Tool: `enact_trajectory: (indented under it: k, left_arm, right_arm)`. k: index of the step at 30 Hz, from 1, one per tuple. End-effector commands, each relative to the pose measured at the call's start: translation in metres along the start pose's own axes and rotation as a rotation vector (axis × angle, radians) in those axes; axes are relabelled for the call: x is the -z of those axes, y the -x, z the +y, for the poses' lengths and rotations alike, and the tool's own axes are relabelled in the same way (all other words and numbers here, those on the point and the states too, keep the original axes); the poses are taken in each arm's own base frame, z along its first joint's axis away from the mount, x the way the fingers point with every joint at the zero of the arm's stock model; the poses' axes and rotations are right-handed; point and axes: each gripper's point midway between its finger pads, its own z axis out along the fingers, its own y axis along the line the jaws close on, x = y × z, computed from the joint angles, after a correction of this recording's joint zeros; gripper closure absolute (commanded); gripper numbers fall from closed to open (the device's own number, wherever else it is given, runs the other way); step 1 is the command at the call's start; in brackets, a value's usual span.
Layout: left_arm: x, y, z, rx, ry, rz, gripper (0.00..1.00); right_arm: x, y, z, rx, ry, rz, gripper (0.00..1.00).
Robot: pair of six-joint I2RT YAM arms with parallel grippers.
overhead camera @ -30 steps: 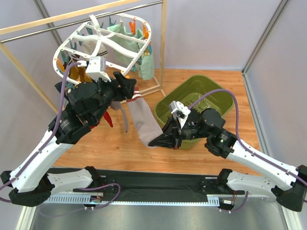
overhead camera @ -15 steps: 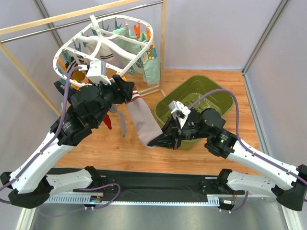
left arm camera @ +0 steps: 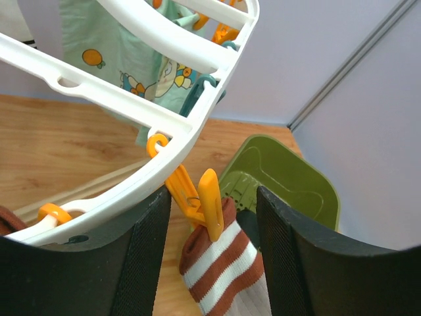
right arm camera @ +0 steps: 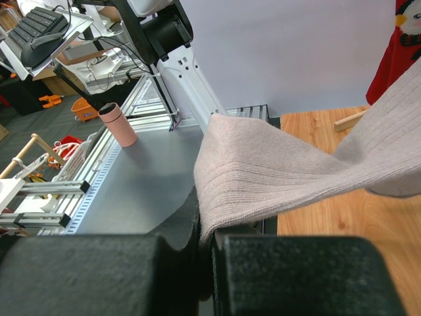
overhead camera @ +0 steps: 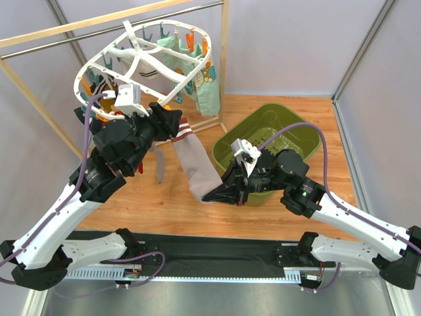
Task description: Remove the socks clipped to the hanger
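The white oval hanger hangs from the rail, and its rim crosses the left wrist view. An orange clip on that rim pinches the brown-and-white striped cuff of a long beige sock. My left gripper is open, with a finger on each side of the clip and cuff and a gap on both sides. My right gripper is shut on the sock's toe end, holding it taut down and to the right. Mint green printed socks and other socks stay clipped.
An olive green bin sits on the wooden floor to the right, behind my right arm. The wood and metal rail frame stands around the hanger. A grey sock dangles beside my left arm. A black mat lies between the arm bases.
My left jaws have narrowed around the orange clip. The hanger has swung a little to the right and tilted. The right gripper has kept its hold on the toe.
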Motion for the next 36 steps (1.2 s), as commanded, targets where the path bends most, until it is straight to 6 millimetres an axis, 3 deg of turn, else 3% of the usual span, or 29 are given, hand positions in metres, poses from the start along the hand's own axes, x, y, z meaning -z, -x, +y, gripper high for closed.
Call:
enact_trajectory:
  k: [1,12,17,36]
  left_arm:
    - [0.003,0.02,-0.005,0.02,-0.03,-0.063,0.39]
    - [-0.004,0.014,0.004,0.056,-0.003,-0.053,0.33]
    - [-0.005,0.016,0.002,0.071,-0.013,-0.062,0.34]
    - [-0.006,0.018,-0.007,0.096,-0.075,-0.096,0.95]
  right_arm:
    - [0.001,0.017,0.008,0.045,0.007,-0.031,1.0]
    - [0.002,0.017,0.009,0.051,0.004,-0.029,1.0]
    - [0.003,0.016,0.008,0.056,0.001,-0.025,1.0]
    - [0.005,0.012,0.006,0.06,-0.009,-0.019,1.0]
